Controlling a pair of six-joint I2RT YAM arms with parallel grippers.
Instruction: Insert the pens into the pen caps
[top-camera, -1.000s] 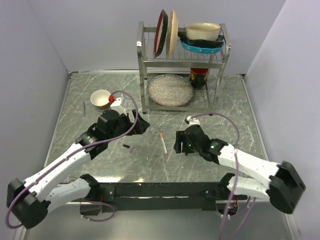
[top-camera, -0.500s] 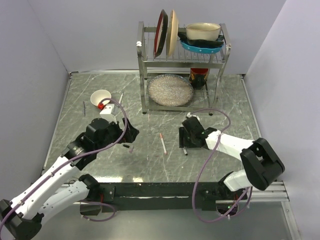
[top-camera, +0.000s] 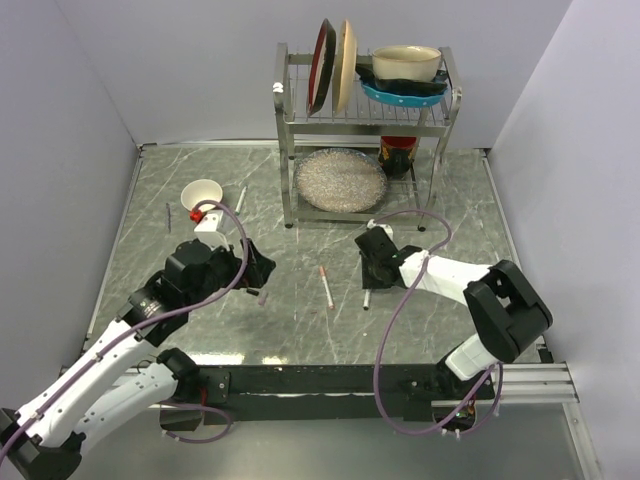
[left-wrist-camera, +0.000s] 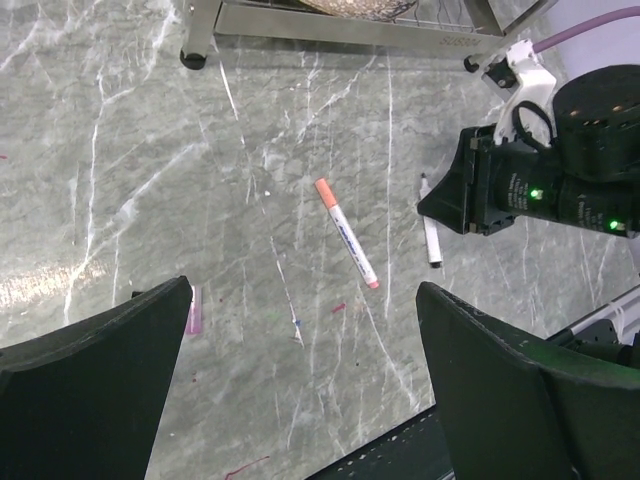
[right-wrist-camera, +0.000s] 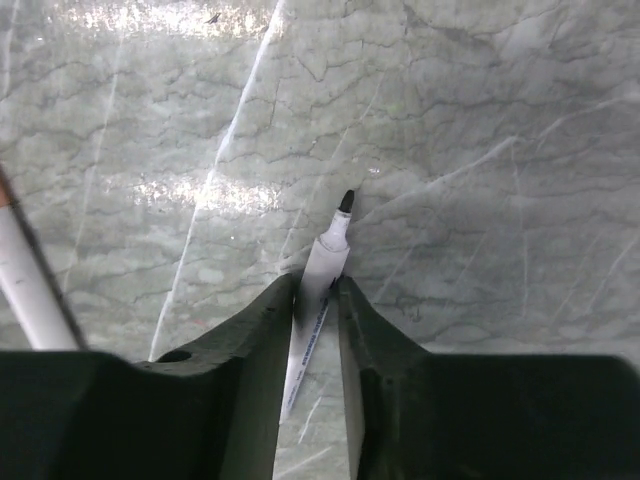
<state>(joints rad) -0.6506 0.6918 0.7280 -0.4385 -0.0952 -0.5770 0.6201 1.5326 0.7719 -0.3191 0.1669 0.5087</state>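
While top view hides grip — right gripper (right-wrist-camera: 316, 287) pinches pen (right-wrist-camera: 331, 244).

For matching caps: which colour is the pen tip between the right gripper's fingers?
Black, on the pen; best seen in right wrist view.

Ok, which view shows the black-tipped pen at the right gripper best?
Right wrist: the black-tipped pen fills the middle of the frame, pinched in the right gripper, its tip bare. Left wrist shows it small beside that gripper; top external shows only a thin sliver.
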